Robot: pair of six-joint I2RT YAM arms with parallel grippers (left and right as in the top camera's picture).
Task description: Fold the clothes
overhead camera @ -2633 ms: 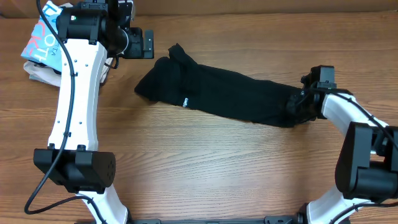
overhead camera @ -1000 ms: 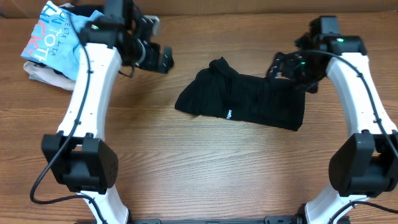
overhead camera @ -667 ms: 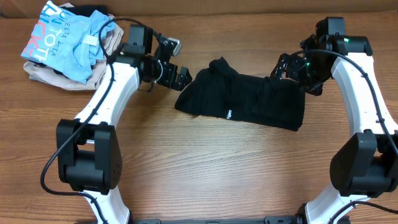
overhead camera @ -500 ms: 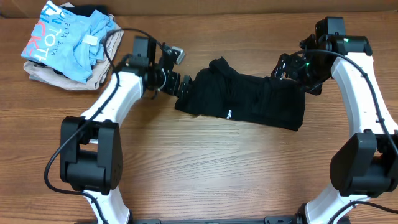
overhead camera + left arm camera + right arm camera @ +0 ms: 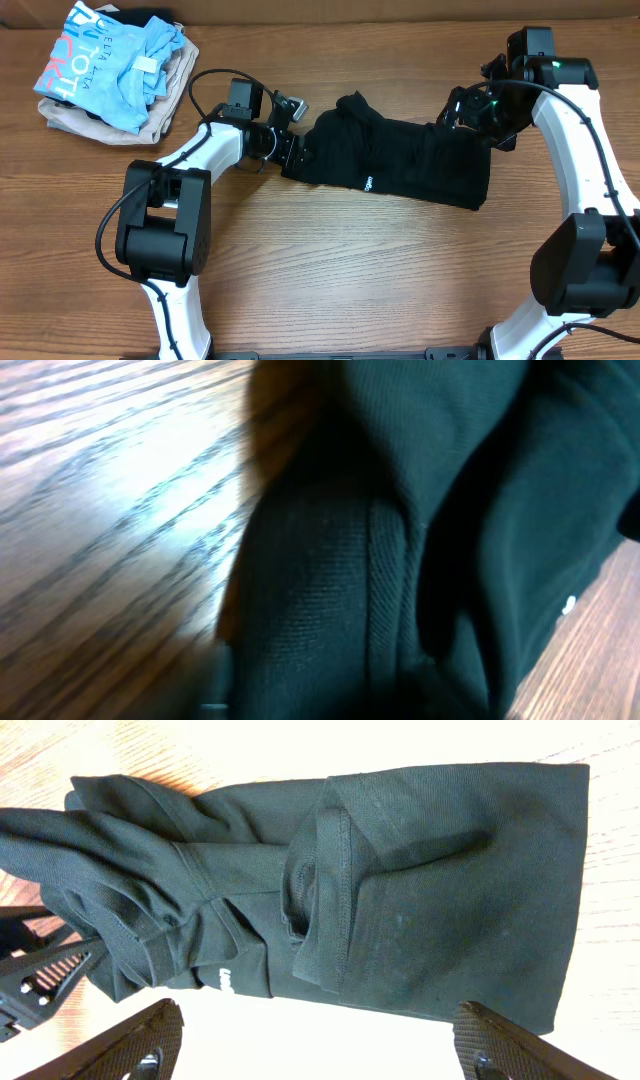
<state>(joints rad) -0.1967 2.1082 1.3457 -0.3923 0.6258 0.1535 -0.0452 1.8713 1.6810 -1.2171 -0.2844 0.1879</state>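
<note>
Left gripper (image 5: pixel 288 148) sits low on the table (image 5: pixel 320 280), pressed right up against the left end of the black shirt (image 5: pixel 400 165). From its own camera all you get is dark cloth filling the view, a thick seamed fold (image 5: pixel 385 590) running down the middle and wood grain off to the left. It is too close and too blurred to make out the fingers, so I cannot tell whether they are apart or pinched on the cloth.

Right gripper (image 5: pixel 468 110) hangs over the upper right end of the shirt, raised clear of it. Its wrist view looks straight down, and the two fingers (image 5: pixel 130 1040) stand wide apart at the bottom corners with nothing between them but bare table.

The shirt lies across the middle of the table as a bunched, rough band, its long side running left to right and tilting a little down to the right. The right end is flat and squared off, while the left end is rumpled into several ridges. A small white logo (image 5: pixel 367 183) shows near the lower edge.

Off in the far left corner a blue shirt (image 5: pixel 110 55) with lettering lies heaped on a beige garment (image 5: pixel 70 120), well apart from the black one.
</note>
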